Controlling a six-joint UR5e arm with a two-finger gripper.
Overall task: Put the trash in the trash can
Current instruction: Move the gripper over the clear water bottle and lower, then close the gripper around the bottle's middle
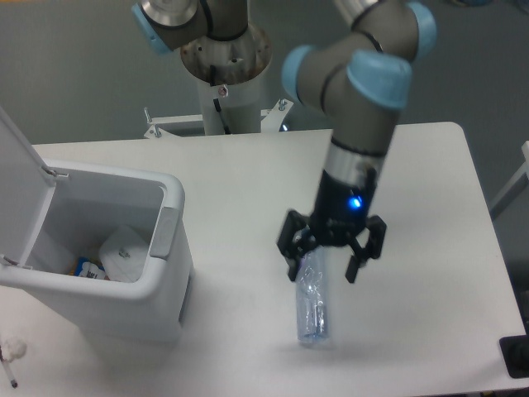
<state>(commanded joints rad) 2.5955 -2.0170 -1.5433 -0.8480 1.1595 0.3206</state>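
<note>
1. Camera view from above has the claw (325, 268) hanging right over the top end of the crushed plastic bottle (313, 308), fingers spread apart and straddling it, nothing gripped yet. The bottle lies flat on the desk (248, 182), well apart from the trash can (169, 273).
2. Biggest worry imo: the bottle is thin, crushed and clear, so when the fingers close it could squish further or squirt out sideways instead of getting held.
3. It's also grabbing near one end, not the middle. If it lifts like that, the long free end could droop and swing, maybe slip out on the way over.
4. The can's lid (16, 165) is flipped up and the wrapper (124, 252) looks like it's already inside, so the opening is fine, but a dangling bottle could clip the rim and bounce back onto the desk.
</note>
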